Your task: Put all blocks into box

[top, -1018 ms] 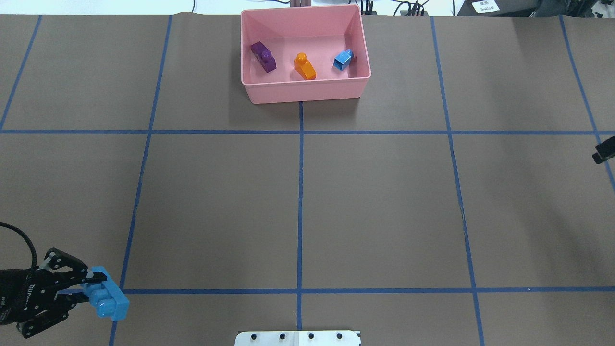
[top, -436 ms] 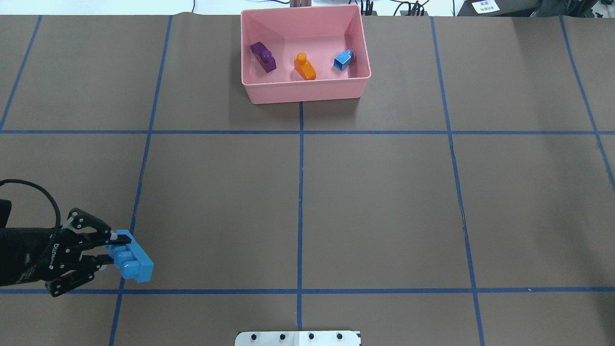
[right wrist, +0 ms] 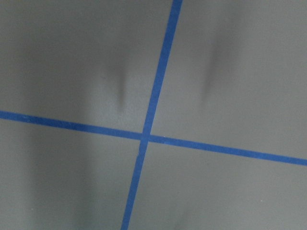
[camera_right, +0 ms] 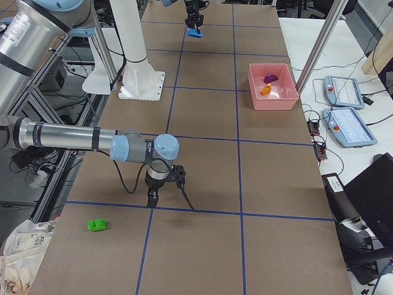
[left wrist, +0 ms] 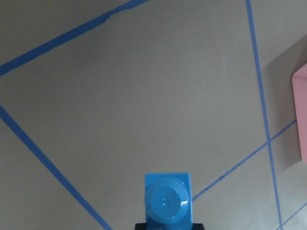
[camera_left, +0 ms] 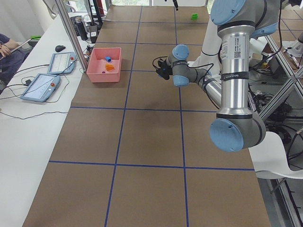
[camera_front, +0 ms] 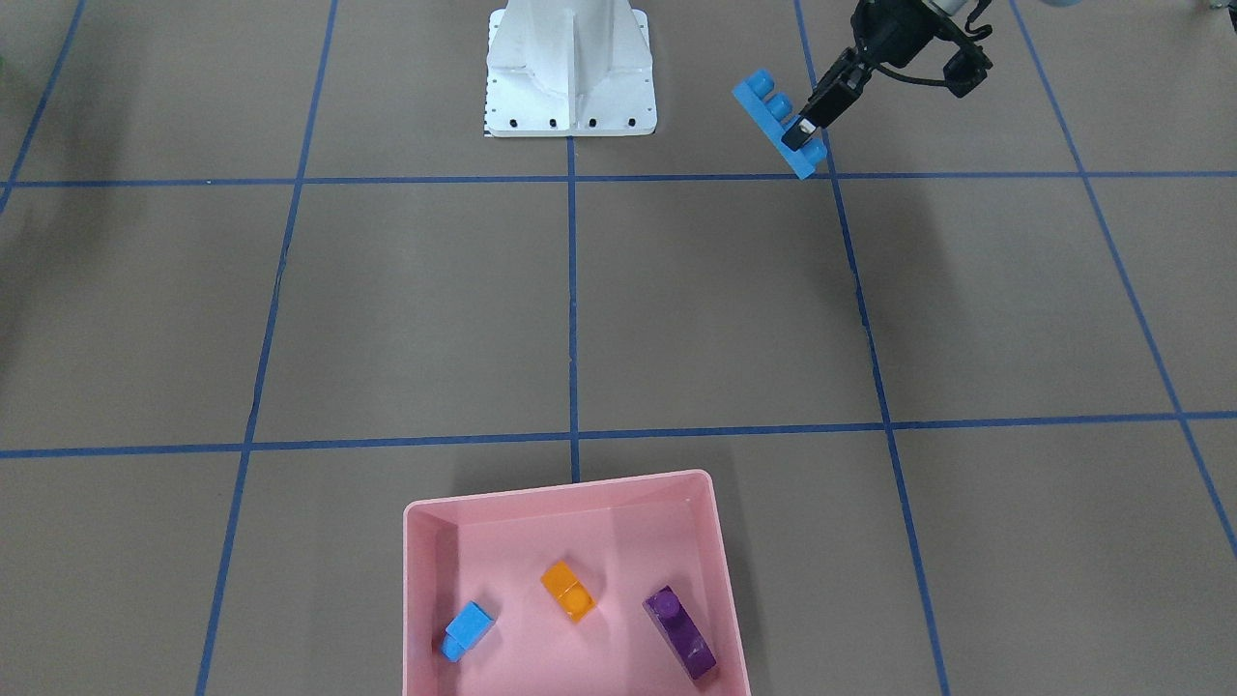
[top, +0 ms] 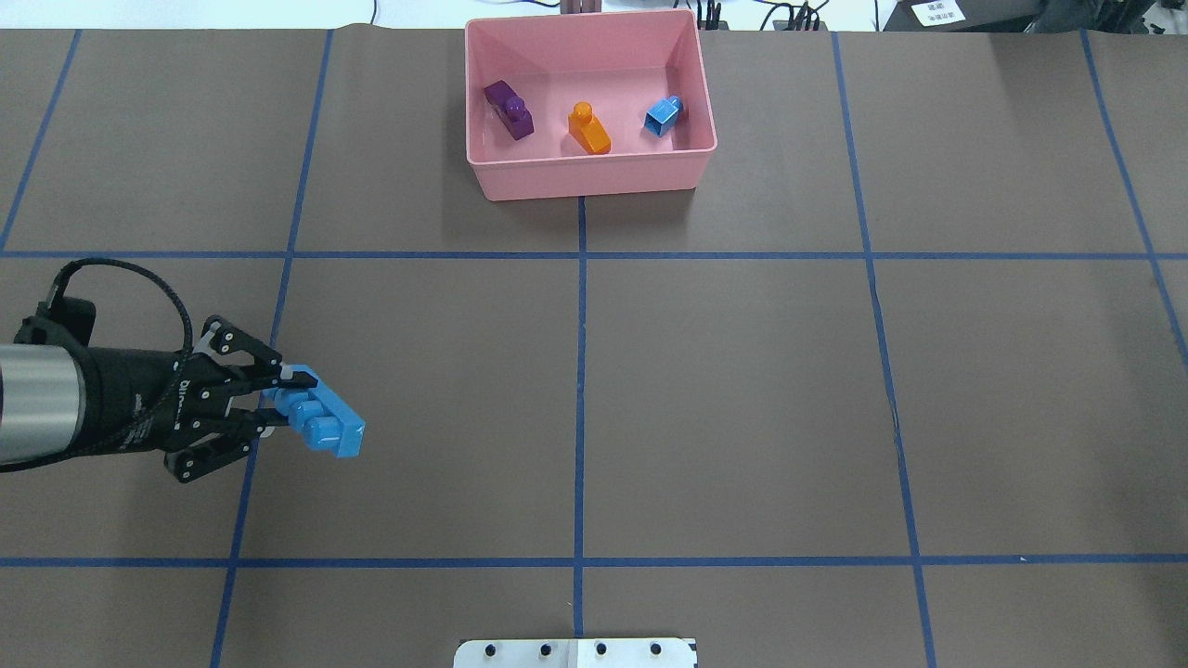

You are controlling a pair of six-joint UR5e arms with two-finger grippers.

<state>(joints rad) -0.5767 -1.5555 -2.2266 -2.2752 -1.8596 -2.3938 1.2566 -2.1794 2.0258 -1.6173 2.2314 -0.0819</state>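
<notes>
While the left pincer (top: 290, 405) grips the long blue block (top: 327, 427), the box (top: 589, 176) lies well apart. Right pincer (camera_right: 151, 200): open and empty.

text: none legible | white label (top: 937, 12): too small | left pincer (top: 283, 402) lettering: blurred

A robotics lab: industrial arms (camera_left: 234, 56) at a tape-gridded table (top: 742, 390), teach pendants (camera_right: 354, 127) lying beside it.
</notes>
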